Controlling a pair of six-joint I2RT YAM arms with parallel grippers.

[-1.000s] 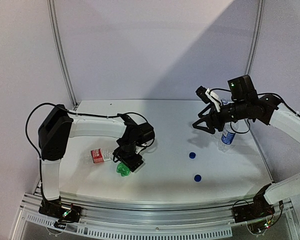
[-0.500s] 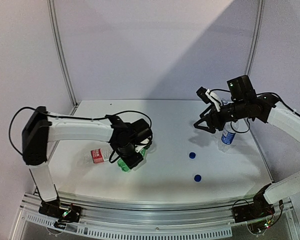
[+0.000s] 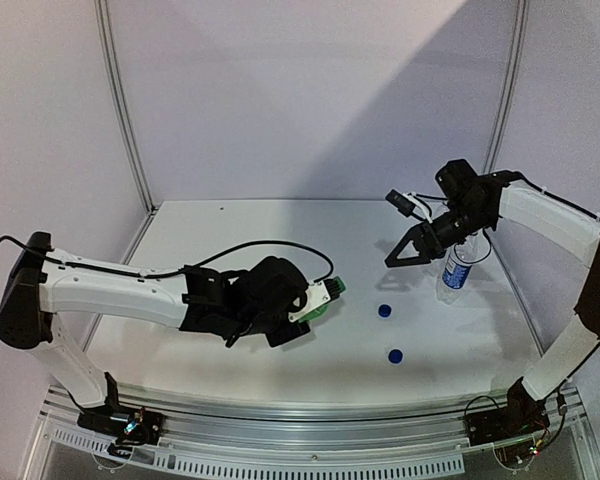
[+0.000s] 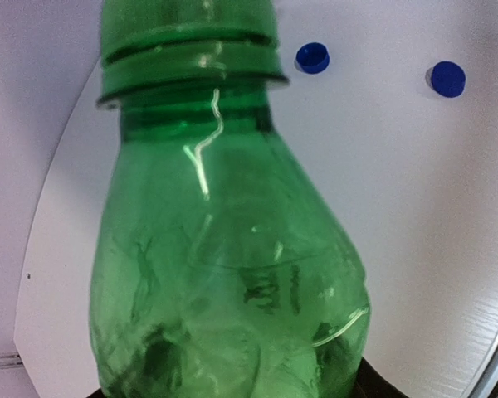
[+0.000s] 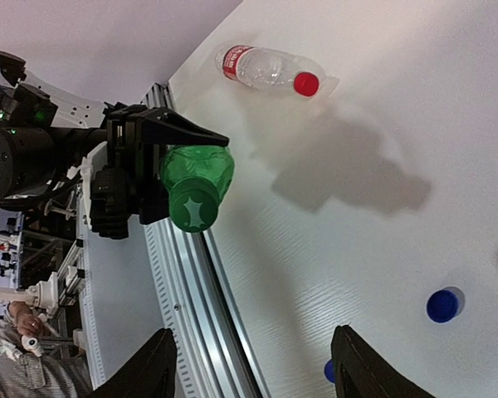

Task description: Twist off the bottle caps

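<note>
No text is legible on the green bottle (image 4: 232,249), the red-labelled bottle (image 5: 266,68) or the blue-labelled bottle (image 3: 455,274).

The left arm (image 3: 120,290) stretches low and nearly straight toward the centre, the left gripper (image 3: 310,300) clamped around a green bottle (image 3: 327,290). The right arm (image 3: 545,212) arches high, the right gripper (image 3: 407,259) angled down-left, jaws apart, holding nothing.
</note>
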